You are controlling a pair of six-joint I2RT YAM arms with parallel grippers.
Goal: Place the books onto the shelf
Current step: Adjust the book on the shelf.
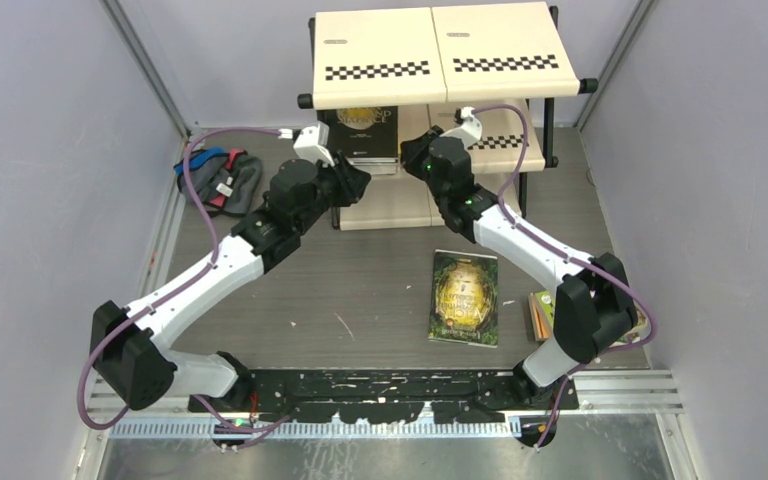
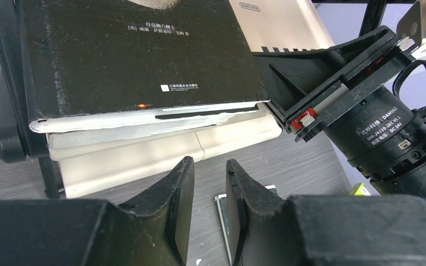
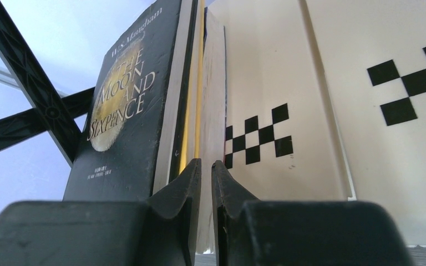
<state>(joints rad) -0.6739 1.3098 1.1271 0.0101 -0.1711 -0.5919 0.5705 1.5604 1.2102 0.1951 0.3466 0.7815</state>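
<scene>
The black glossy paperback titled "The Moon and Sixpence" is lying flat on the tier just under the top board of the shelf, a rack of cream boards with checkered strips on a black tube frame. It is resting on a second paperback with a yellow cover and white page edges. The right gripper is sitting at the stack's edge, its jaws standing a sliver apart in line with the lower book's pages; whether they are pinching it I cannot tell. The left gripper is hovering just in front of the stack, jaws slightly parted, holding nothing. A dark green-gold paperback is lying on the grey table.
</scene>
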